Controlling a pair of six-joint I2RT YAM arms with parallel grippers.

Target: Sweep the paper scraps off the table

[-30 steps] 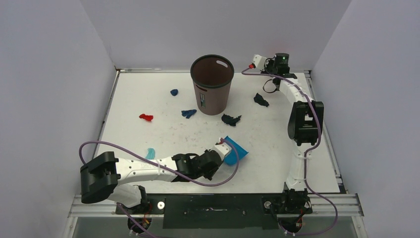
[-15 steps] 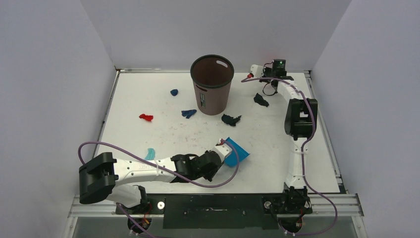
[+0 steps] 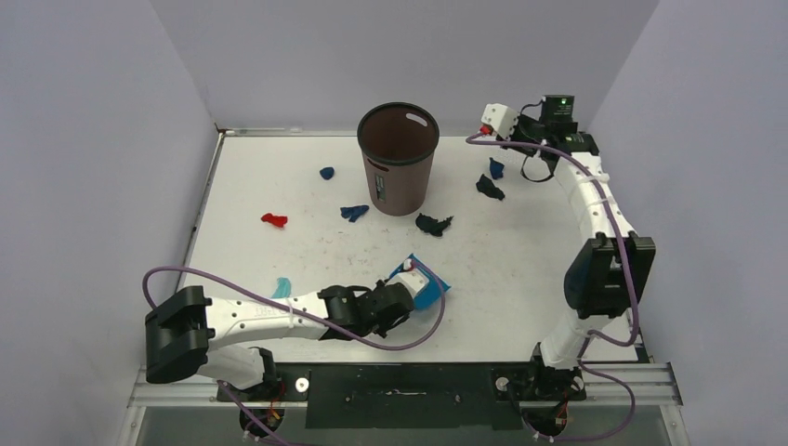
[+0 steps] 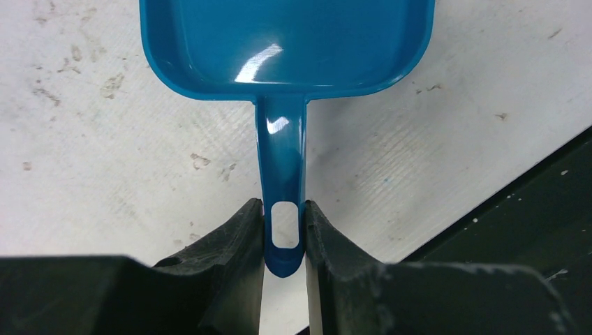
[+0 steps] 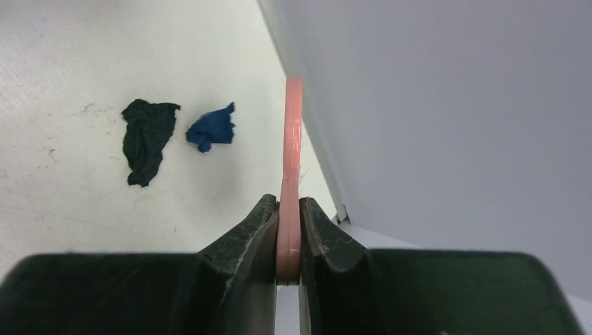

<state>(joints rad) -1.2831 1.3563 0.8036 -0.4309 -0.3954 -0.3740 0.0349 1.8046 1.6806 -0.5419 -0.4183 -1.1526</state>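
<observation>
Because the pan must lie low to take what is swept into it, the left fingers are clamped on the very end of its handle, one on each side of the hanging slot. The blue tray reaches straight ahead of them over the bench, mouth pointing away. The right fingers are pressed tight on the thin pink brush, which stands edge-on ahead of them. Its bristles are out of sight, so which way they face is hard to say. Holding one tool in each set of fingers probably lets the brush drive the scraps toward the waiting pan.

Two scraps lie on the bench ahead and to the left of the right fingers: a dark wad and a blue wad just beside it, not touching. From above, more wads lie well ahead of the left fingers, around the brown bin. A pale strip lies back beside that arm. What shows of the tray is bare, so I judge nothing is gathered yet.

White and matt, the bench is scuffed with grey marks and has a thin metal edge. Pale grey walls close it in on three sides. One rises just right of the right fingers, leaving the brush little room to swing on that side.
</observation>
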